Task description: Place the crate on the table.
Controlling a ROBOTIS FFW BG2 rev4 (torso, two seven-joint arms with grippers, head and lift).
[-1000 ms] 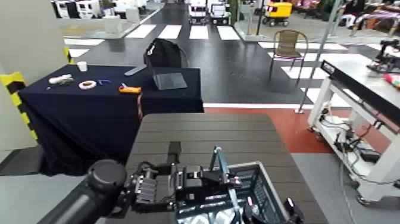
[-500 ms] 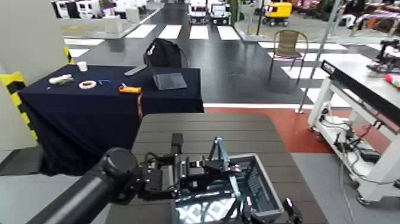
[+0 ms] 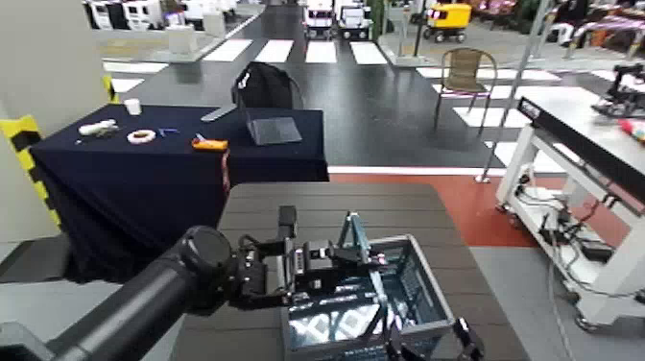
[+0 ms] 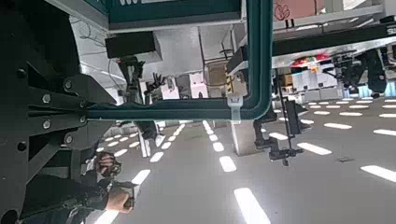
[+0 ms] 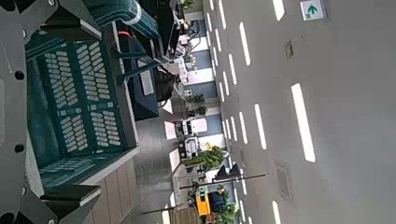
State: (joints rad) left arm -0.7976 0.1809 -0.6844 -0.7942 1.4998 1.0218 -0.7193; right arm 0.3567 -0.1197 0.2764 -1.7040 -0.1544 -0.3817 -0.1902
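The crate (image 3: 370,302), grey-rimmed with slatted blue-grey walls, is over the near half of the dark slatted table (image 3: 317,206). I cannot tell whether it rests on the slats. Its teal hoop handle (image 3: 353,235) stands upright. My left gripper (image 3: 338,259) reaches in from the lower left and is shut on the handle. The teal bar (image 4: 168,110) crosses the left wrist view. My right gripper (image 3: 459,338) is open by the crate's near right corner. In the right wrist view the crate's slatted wall (image 5: 75,103) shows between its spread fingers (image 5: 79,198).
A navy-cloth table (image 3: 144,163) stands at the far left with a laptop (image 3: 272,130) and small items. A white-framed workbench (image 3: 585,134) is at the right. A chair (image 3: 465,72) and a black backpack (image 3: 264,86) are farther back.
My left arm has stretched forward, carrying the crate by its handle away from me and farther over the table. The right gripper has stayed near the table's front edge.
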